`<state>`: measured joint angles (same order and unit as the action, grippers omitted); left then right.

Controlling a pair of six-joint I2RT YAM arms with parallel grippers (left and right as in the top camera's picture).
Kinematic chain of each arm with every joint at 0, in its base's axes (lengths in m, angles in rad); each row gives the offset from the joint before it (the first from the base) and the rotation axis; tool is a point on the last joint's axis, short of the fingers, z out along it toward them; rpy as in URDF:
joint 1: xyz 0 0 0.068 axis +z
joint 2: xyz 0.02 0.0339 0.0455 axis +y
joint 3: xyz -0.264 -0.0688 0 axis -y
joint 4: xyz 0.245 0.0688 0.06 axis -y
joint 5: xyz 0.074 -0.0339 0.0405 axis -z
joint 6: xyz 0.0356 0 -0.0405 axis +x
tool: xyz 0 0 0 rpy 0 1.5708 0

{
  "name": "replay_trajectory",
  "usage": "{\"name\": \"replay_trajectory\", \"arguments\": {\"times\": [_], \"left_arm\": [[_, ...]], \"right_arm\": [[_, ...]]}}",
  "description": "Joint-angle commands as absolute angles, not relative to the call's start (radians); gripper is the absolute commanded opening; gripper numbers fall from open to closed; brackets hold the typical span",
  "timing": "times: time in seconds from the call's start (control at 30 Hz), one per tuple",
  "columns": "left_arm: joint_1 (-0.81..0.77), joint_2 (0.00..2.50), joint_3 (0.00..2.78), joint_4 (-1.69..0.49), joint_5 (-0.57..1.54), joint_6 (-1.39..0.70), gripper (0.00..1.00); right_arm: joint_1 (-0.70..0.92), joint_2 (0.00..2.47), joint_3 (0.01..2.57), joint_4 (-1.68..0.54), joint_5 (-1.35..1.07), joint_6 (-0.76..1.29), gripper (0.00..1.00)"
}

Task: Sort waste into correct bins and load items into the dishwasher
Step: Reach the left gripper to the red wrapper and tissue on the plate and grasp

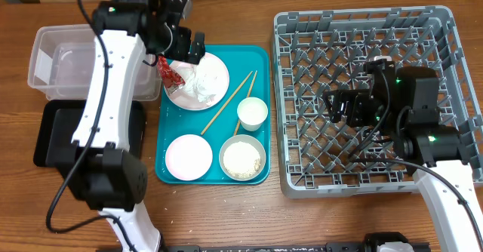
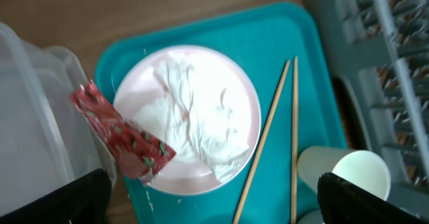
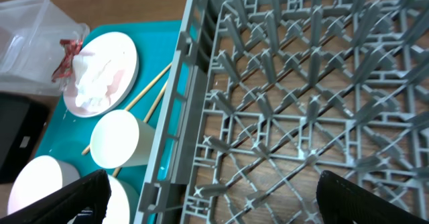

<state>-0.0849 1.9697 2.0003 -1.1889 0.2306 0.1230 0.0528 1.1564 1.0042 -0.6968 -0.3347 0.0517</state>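
A red wrapper (image 1: pixel 169 75) and a crumpled white napkin (image 1: pixel 202 82) lie on a pinkish plate (image 1: pixel 218 69) at the back of the teal tray (image 1: pixel 260 56); they also show in the left wrist view, wrapper (image 2: pixel 124 140), napkin (image 2: pixel 194 117). My left gripper (image 1: pixel 183 48) hovers open high above that plate, holding nothing (image 2: pixel 211 200). Two chopsticks (image 1: pixel 229 101), a white cup (image 1: pixel 252 112), a pinkish plate (image 1: pixel 189 156) and a bowl of rice grains (image 1: pixel 241 158) sit on the tray. My right gripper (image 1: pixel 343 107) is open and empty over the grey dish rack (image 1: pixel 453 71).
A clear plastic tub (image 1: pixel 53 59) stands at the far left, with a black tray (image 1: pixel 60 135) in front of it. The left arm reaches over both. The rack's left wall (image 3: pixel 171 130) stands close beside the cup (image 3: pixel 117 140).
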Motion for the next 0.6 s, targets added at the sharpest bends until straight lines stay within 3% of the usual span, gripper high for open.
{"name": "replay_trajectory", "arguments": {"times": [0.0,0.13,0.57], "left_arm": [[-0.088,2.070,2.023,-1.223,0.120,0.085,0.96],[-0.100,2.182,2.023,-1.252,-0.011,-0.008,0.95],[-0.161,2.436,2.022,-1.147,-0.033,-0.008,0.97]], "right_arm": [[0.049,1.163,1.029,-0.695,-0.368,0.052,1.00],[0.049,1.163,1.029,-0.695,-0.368,0.052,1.00],[0.049,1.163,1.029,-0.694,-0.369,0.052,1.00]]}}
